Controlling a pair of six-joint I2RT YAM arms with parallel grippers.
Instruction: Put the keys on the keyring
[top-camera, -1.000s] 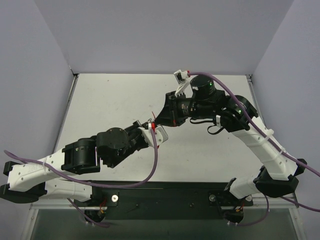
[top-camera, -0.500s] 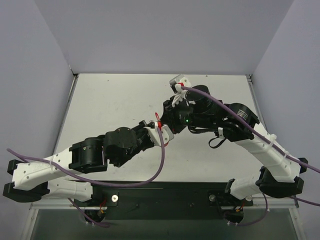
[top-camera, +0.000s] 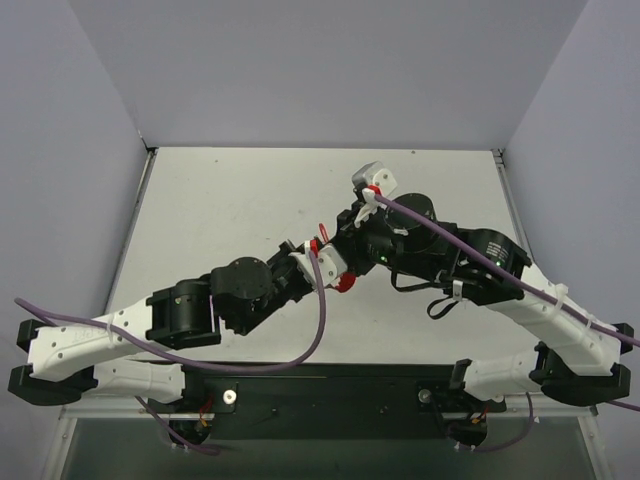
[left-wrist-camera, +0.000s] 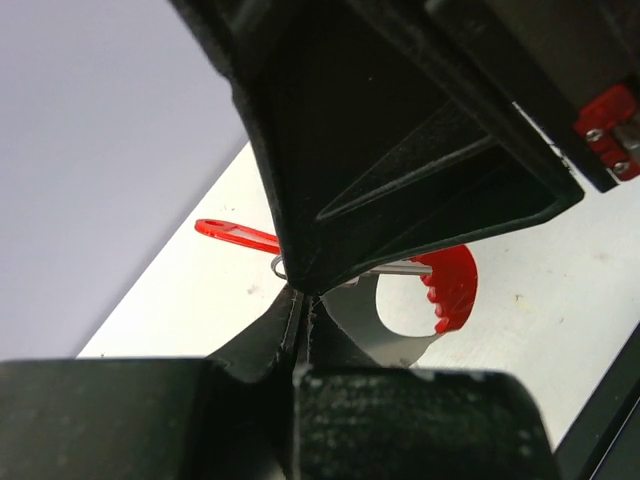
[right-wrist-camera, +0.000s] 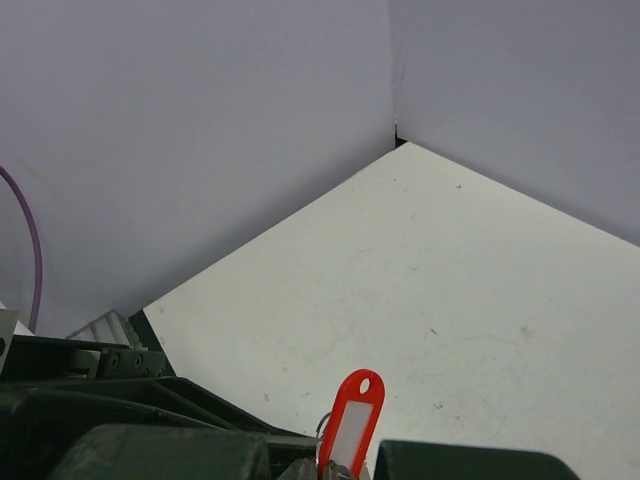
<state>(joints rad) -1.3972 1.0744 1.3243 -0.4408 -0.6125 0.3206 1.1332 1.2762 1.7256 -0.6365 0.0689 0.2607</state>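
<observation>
1. Pale table, lilac walls; both grippers were close together above its middle.
2. Carabiner: held aloft, red grip on a grey looped frame, partly behind the right gripper. That gripper was closed.
3. Left gripper: fingers drawn to a slit, judged to be pinching the grey and red carabiner, red tag standing beyond.
4. Step judged: threading. The next move called for the right gripper to let go.

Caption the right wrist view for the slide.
Right gripper pinching the red-tagged keyring, white table and lavender walls beyond.
</observation>
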